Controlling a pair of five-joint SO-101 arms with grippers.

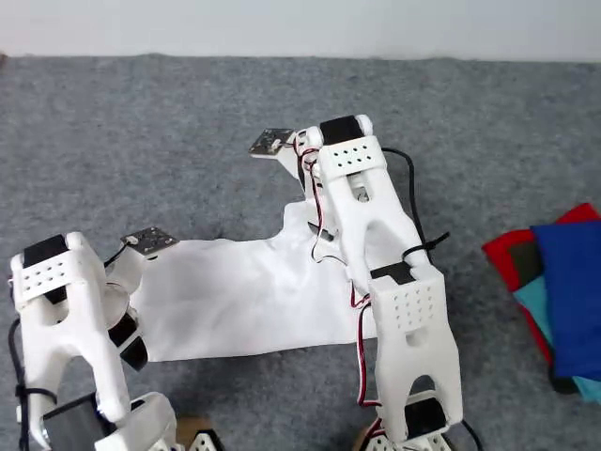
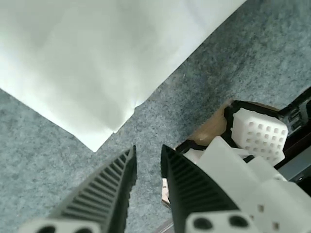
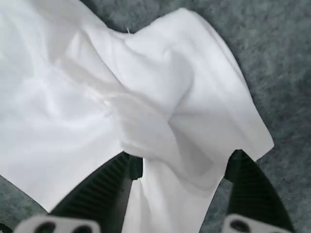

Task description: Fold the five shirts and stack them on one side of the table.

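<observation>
Soft, even light fell from above on the grey carpeted table (image 1: 141,122), leaving only faint, diffuse shadows beside the right arm (image 1: 371,202). The white shirt (image 3: 97,111) was bright in the right wrist view, with pale grey shading marking its folds.

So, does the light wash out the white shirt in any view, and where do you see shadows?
High view: the white cloth shirt is evenly lit, its folds faint, with no hard shadows. Left wrist view: the shirt is almost featureless white, and a soft dark band lies beside its edge on the grey felt table cover. Right wrist view: grey shading shows its creases plainly.
</observation>
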